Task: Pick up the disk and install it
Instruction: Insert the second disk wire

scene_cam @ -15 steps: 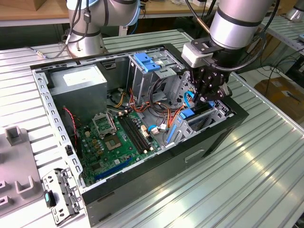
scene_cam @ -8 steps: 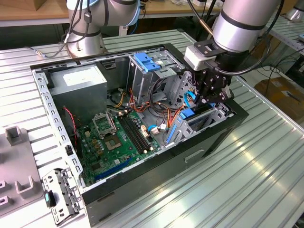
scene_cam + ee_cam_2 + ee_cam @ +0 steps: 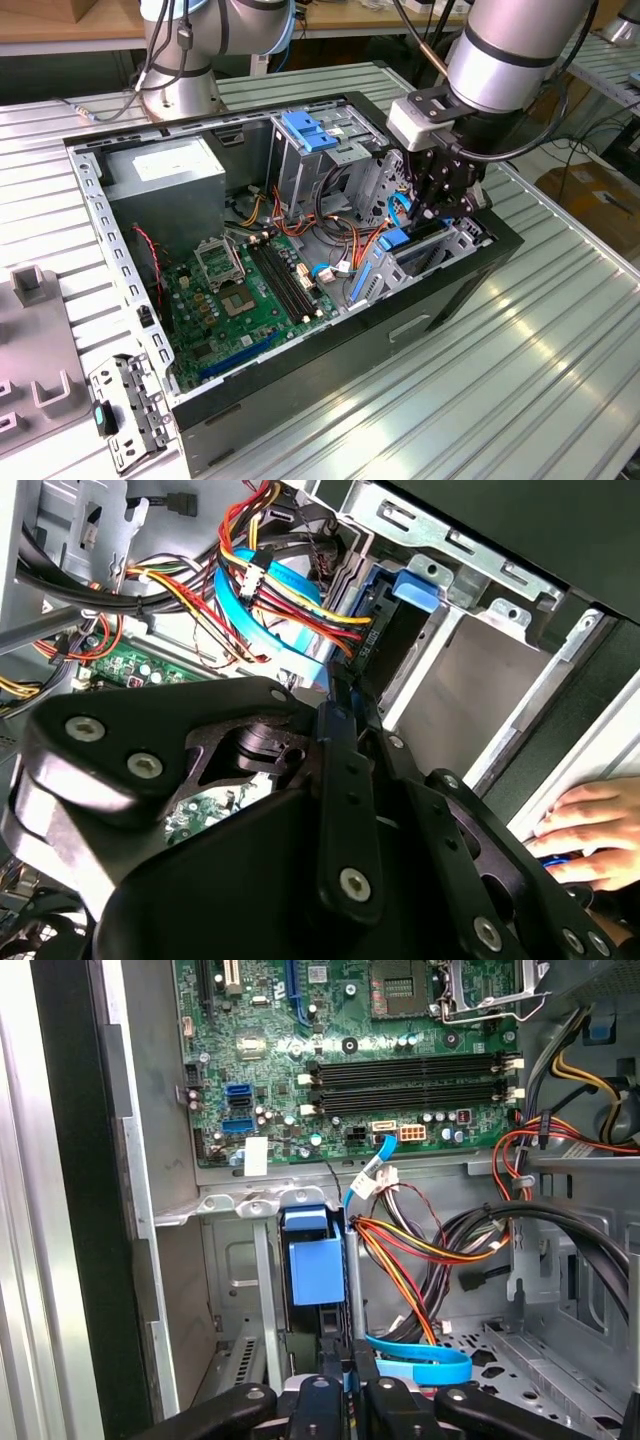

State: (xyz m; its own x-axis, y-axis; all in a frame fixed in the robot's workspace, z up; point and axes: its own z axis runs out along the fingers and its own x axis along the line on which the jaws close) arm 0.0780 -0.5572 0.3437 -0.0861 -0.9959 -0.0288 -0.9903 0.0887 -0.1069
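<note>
The disk [image 3: 400,243] stands on edge in the drive bay at the exterior view's right end of the open computer case [image 3: 100,250]. Its blue plastic bracket [image 3: 315,1260] shows in both wrist views, with a lighter blue tab [image 3: 412,588] at its end. My gripper [image 3: 433,213] hangs straight above the bay, with its black fingers drawn together on the disk's thin upper edge [image 3: 350,1395]. In the second wrist view the gripper [image 3: 343,685] points at the bracket's near end. Most of the disk's face is hidden inside the bay.
Red, yellow and black cables and a blue flat cable [image 3: 420,1365] crowd the space beside the bay. The green motherboard [image 3: 250,290], a grey power-supply box [image 3: 170,180] and a tall cage with a blue top [image 3: 305,130] fill the case. A person's hand [image 3: 590,830] rests outside the case wall.
</note>
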